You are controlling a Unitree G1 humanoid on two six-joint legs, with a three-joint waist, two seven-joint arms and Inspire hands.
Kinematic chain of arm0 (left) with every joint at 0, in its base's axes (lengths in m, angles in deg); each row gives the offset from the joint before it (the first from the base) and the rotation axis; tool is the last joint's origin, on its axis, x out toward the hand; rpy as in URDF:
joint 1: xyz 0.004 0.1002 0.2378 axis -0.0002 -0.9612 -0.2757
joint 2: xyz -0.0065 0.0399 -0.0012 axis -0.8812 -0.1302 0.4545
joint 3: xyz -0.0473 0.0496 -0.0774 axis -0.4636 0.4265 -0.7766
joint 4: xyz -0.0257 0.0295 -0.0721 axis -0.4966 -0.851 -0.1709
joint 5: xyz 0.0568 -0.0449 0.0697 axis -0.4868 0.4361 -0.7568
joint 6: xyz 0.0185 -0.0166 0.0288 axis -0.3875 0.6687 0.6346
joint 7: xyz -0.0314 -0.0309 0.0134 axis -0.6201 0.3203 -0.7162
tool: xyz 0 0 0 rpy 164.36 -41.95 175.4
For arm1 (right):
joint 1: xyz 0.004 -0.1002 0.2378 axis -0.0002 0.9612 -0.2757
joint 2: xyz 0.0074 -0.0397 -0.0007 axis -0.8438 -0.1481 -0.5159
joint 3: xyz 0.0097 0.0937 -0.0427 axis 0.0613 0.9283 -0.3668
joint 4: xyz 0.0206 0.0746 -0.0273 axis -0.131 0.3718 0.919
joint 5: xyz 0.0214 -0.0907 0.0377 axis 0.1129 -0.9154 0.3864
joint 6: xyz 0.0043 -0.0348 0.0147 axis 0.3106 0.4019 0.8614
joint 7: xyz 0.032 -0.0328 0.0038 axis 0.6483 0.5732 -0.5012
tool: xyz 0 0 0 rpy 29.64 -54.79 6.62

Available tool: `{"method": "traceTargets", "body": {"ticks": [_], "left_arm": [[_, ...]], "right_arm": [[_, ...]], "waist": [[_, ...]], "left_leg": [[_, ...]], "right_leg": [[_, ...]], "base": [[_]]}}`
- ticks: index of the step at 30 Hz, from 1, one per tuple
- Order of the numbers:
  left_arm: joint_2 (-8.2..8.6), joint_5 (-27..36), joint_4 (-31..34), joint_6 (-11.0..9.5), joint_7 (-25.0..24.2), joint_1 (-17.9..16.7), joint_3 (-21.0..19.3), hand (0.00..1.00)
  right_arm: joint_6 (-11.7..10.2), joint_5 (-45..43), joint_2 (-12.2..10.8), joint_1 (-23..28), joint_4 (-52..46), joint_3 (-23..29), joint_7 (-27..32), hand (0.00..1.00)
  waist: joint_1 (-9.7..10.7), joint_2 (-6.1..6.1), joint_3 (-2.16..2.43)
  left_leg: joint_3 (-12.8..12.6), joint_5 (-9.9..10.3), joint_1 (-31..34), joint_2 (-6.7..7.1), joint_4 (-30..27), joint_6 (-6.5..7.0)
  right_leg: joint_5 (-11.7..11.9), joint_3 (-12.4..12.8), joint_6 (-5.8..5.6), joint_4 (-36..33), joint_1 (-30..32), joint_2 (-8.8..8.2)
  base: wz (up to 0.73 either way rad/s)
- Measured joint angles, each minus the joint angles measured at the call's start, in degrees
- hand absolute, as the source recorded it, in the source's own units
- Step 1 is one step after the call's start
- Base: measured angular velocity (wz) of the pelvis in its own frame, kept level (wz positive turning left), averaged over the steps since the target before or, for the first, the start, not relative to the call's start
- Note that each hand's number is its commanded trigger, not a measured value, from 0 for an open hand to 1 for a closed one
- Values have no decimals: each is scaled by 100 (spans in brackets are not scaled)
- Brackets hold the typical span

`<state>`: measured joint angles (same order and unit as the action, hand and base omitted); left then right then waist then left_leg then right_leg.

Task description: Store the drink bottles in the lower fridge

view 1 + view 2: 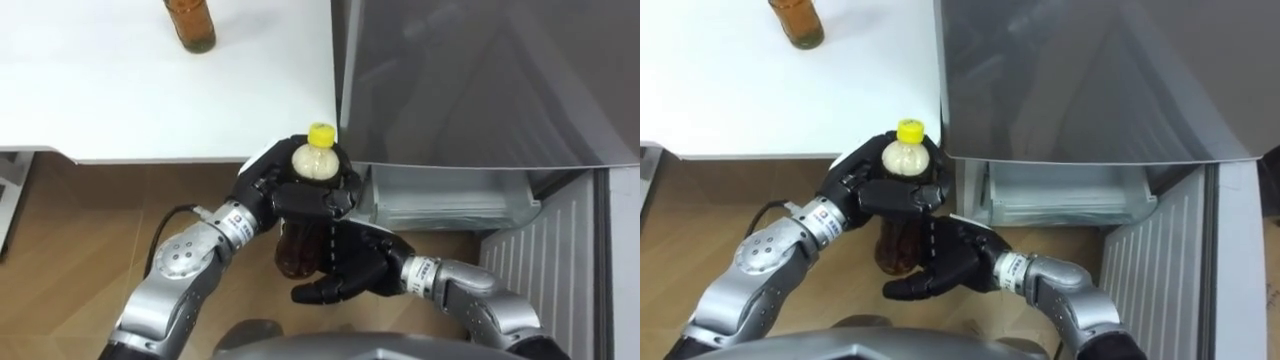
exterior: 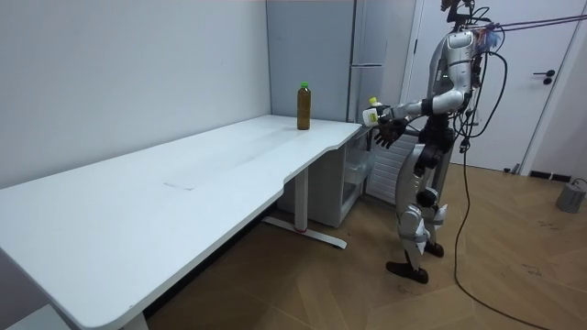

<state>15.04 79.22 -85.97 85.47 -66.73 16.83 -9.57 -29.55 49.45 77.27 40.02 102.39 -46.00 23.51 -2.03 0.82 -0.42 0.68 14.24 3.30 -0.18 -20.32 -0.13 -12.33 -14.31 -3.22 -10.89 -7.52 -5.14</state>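
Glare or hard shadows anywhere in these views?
Left eye view: glossy grey fridge door carries pale streaky reflections; white table reads very bright; the yellow-capped brown drink bottle in the left hand is evenly lit, no glare. Room view: even light, only a soft shadow under the table.

Drink bottles: you have two, a yellow-capped bottle [image 1: 318, 165] and a green-capped bottle [image 2: 304, 105].
Bottles in a hand: one, the yellow-capped bottle, clasped by the left hand [image 1: 262, 190].
Bottles on the table: one, the green-capped bottle.
Robot hands: you see two, the left hand and the right hand [image 1: 355, 272].
Tables: one white table [image 1: 120, 100].
Fridges: one grey fridge [image 1: 480, 80].
Doors: one white door [image 2: 541, 82].
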Motion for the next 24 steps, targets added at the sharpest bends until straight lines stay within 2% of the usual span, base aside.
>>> {"method": "traceTargets", "body": {"ticks": [4, 13, 19, 22, 23, 24], "left_arm": [[2, 45, 19, -5, 0, 1, 196, 100], [3, 47, 22, 8, -21, 16, 309, 100], [34, 589, 17, 6, -24, 20, 271, 100], [8, 658, 16, 6, -72, 22, 279, 100], [-5, 654, 15, 7, -117, 22, 308, 62], [-8, 654, 16, 8, -124, 22, 319, 51]], "right_arm": [[5, 113, 2, 73, 7, -28, 359, 100], [27, 317, 22, 83, 6, -226, 615, 100], [20, 573, 21, 86, 6, -295, 615, 100], [18, 655, 30, 85, 6, -378, 596, 100], [18, 656, 49, 85, 6, -411, 596, 100], [18, 693, 76, 84, 6, -441, 595, 100]], "waist": [[-17, -36, -8], [-3, -92, -25], [-3, -106, -27], [-2, -106, -27], [-2, -107, -28], [-3, -107, -27]], "left_leg": [[-10, 0, 8, 0, 3, -1], [-23, 0, 11, -5, 11, -1], [-23, 0, 10, -5, 10, 0], [-23, 0, 11, -8, 7, 0], [-23, 0, 16, -11, 6, 0], [-23, 0, 32, -14, 0, 0]], "right_leg": [[0, 1, 0, 5, -24, 0], [0, 4, 0, 0, -26, 1], [0, 5, 0, -17, -27, 1], [0, 5, 0, -37, -17, 1], [0, 7, 0, -70, 6, 0], [0, 8, 0, -85, 27, 0]], "base": [[0], [0], [0], [0], [0], [0]]}}
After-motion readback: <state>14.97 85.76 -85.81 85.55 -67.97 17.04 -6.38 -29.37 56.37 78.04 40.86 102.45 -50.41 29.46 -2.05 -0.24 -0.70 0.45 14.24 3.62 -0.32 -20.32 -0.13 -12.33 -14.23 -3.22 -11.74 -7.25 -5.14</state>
